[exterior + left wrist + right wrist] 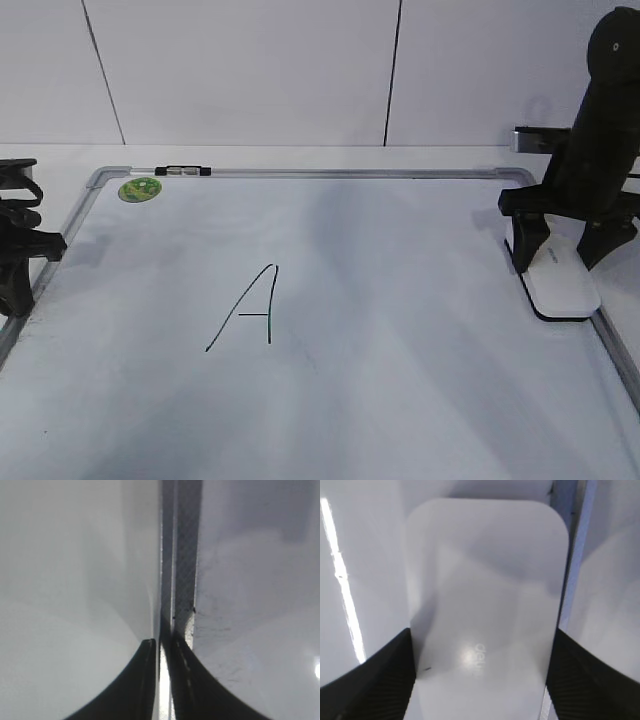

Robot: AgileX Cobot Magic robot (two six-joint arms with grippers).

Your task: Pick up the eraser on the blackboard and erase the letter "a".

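Observation:
The blackboard [400,330] is a white dry-erase board with a silver frame, lying flat. Only a tall capital "A" [250,310] shows on it; no small "a" is in view. The white eraser [567,285] rests on the board by its right frame. My right gripper [560,252] straddles its far end, with the fingers against both long sides. In the right wrist view the eraser [485,570] fills the space between the fingertips [482,635]. My left gripper [14,295] is shut and empty over the left frame [182,555], its fingertips [162,647] almost touching.
A round green magnet [140,188] sits in the board's far left corner. A small black-and-clear pen-like object [183,171] lies on the top frame. A white wall stands behind the board. The board's surface is faintly smudged.

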